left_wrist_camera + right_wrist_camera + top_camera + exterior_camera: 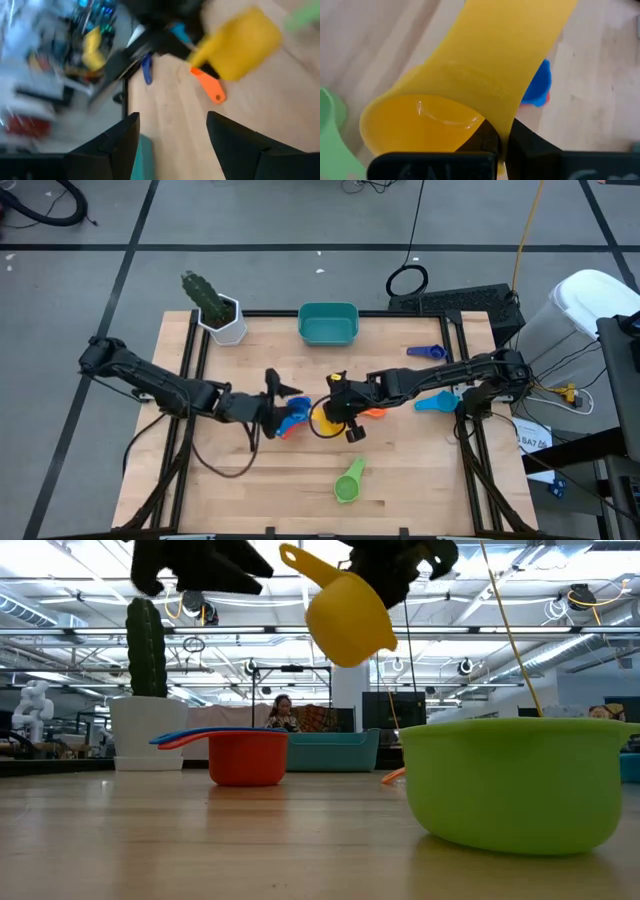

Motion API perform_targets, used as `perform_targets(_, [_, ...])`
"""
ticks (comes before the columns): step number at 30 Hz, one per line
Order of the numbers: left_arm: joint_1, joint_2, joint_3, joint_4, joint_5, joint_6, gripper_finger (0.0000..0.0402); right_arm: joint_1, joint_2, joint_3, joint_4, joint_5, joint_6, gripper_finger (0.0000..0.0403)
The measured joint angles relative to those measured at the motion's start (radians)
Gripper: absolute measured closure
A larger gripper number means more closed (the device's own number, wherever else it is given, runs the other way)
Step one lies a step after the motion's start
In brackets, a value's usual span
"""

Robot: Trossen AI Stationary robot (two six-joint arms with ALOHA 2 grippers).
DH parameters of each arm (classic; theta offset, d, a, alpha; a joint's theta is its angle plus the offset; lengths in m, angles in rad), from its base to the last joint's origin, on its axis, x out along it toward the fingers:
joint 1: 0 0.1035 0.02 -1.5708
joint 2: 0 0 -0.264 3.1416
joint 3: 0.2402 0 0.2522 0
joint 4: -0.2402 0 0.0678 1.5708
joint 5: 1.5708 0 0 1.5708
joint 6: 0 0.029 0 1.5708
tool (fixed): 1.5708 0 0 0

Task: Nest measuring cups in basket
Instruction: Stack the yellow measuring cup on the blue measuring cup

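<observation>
Mid-desk, the right claw is clamped on the rim of the round yellow plastic measuring cup, holding it in the air, tilted; the low view shows it well clear of the wooden desk. Right wrist view: the yellow cup fills the frame, gripped at the near end.

Left claw sits just left of it, fingers spread, nothing between them. Below it, on the desk, is the round red plastic measuring cup with a blue plastic cup resting in it, handles pointing left in the low view.

Orange plastic measuring cup lies just right of the yellow one, handle visible in the left wrist view. Light blue plastic cup lies further right, dark blue cup at the far right. Green plastic measuring cup is alone near the front edge.

Teal rounded-rectangular plastic basket stands at the far edge, centre, no cups in it. White pot with green cactus-like plant is left of the basket.
</observation>
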Motion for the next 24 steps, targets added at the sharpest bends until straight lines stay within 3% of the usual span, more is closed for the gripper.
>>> perform_targets(3, [-0.026,0.034,0.0,0.045,0.001,0.158,0.0167,-0.014,0.0,0.0,0.043,-0.025,0.046,0.0403])
perform_targets(6, [-0.043,0.067,0.0,0.085,-0.016,0.217,0.0167,-0.022,0.0,-0.001,0.042,-0.077,0.09,0.0403])
perform_targets(9, [-0.055,0.085,0.0,0.126,-0.052,0.253,0.0167,-0.022,0.0,-0.001,0.032,-0.082,0.106,0.0403])
perform_targets(16, [-0.084,0.083,0.0,0.253,-0.028,0.318,0.0167,-0.022,0.0,-0.001,0.023,-0.101,0.122,0.0403])
perform_targets(24, [-0.07,0.083,0.0,0.229,-0.022,0.306,0.0167,-0.014,0.0,-0.001,0.048,-0.127,0.127,0.0403])
